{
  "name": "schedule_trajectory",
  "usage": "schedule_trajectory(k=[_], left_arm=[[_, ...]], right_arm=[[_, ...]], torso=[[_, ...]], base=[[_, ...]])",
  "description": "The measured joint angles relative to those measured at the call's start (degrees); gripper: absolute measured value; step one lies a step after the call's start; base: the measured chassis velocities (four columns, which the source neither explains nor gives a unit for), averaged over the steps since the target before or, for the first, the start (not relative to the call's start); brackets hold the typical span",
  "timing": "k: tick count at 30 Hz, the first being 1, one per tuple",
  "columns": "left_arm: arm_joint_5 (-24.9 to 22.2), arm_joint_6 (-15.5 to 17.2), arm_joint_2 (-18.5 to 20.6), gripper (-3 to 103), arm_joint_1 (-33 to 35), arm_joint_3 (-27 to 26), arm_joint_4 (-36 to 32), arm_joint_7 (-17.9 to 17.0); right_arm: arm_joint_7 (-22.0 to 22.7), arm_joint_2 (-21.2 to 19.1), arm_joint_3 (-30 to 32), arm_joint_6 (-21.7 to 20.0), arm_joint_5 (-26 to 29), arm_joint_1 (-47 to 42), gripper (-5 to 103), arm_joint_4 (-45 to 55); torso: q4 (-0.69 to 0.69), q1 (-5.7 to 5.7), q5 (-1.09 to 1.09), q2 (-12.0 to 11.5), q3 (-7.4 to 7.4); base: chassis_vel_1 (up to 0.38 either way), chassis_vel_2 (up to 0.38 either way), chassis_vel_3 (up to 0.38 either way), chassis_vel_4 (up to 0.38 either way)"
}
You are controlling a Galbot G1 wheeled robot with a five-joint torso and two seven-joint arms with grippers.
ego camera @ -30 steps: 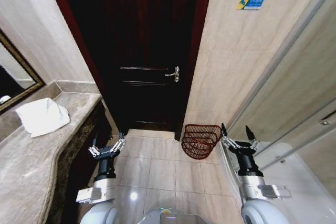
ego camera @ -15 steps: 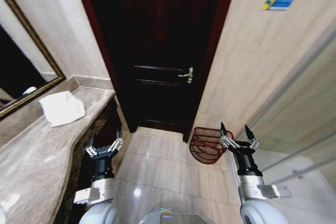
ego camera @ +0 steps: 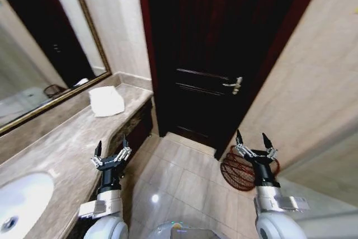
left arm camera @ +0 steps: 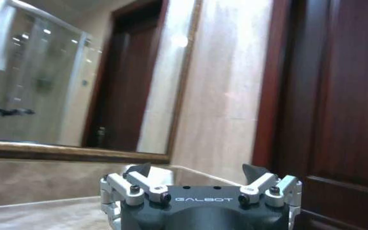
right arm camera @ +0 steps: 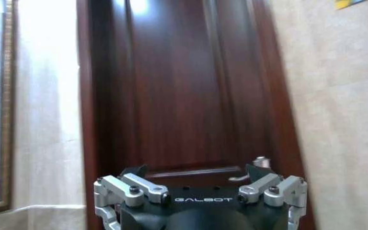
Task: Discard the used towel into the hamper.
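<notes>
Head view: marble desk (ego camera: 61, 149) along the left wall, white sink (ego camera: 19, 200) at its near end, folded white towel (ego camera: 106, 101) at the far end under a framed mirror (ego camera: 50, 48). Dark wood door (ego camera: 224, 54) ahead, tiled floor (ego camera: 179, 177). The hamper (ego camera: 240, 173) stands on the floor by the right wall, just behind the right gripper (ego camera: 250, 138). Left gripper (ego camera: 111, 148) hovers beside the desk edge. Both sets of fingers spread wide, empty.

Left wrist view: left gripper (left arm camera: 197, 168) open; mirror reflects probably a glass shower.

Right wrist view: right gripper (right arm camera: 197, 170) open, facing the door.
</notes>
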Motion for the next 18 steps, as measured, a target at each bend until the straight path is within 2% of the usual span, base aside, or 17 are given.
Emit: schedule_trajectory(k=[18], left_arm=[[0.02,-0.98,0.0,97,0.16,0.08,-0.51,0.19]], right_arm=[[1.99,-0.03,0.26,0.78,-0.97,0.03,100,0.08]], torso=[[0.01,0.0,0.0,0.0,0.0]], base=[[0.135,0.127,0.126,0.131]])
